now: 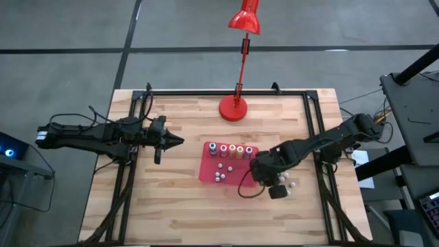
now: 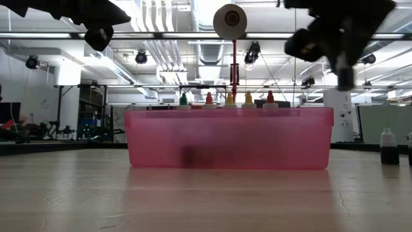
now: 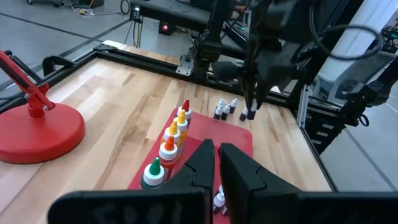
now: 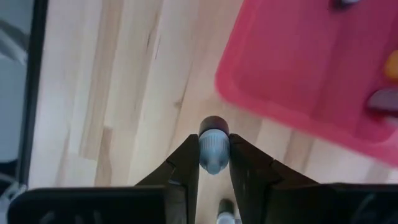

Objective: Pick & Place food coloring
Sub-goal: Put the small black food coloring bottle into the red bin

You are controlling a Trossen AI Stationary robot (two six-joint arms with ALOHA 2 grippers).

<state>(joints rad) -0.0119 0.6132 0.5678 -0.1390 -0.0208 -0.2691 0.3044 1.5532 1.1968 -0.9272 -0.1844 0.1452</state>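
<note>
- Right claw point(image 4: 213, 163): raised above the counter point(image 1: 171, 213) just off the red tray's point(image 1: 208, 173) right-hand corner, clenched on a small bottle with a pale blue-grey cap point(image 4: 213, 149). The wrist view shows the cap pinched between both fingers.
- Left claw point(image 1: 175, 141): hangs over the counter's left part, well apart from the tray, fingers pressed together with nothing between them.
- Food coloring in tray: five bottles stand upright in a row point(image 1: 231, 149) along the tray's far side; the low view shows green, red, yellow, yellow and red tips above the tray wall.
- Several small pale bottles point(image 1: 220, 175) lie nearer the tray's front.
- Loose bottles: a cluster of dark bottles with white caps point(image 1: 289, 184) stands on the counter to the right of the tray, near the right claw.
- Red desk lamp point(image 1: 234, 108) stands at the counter's far edge.
</note>
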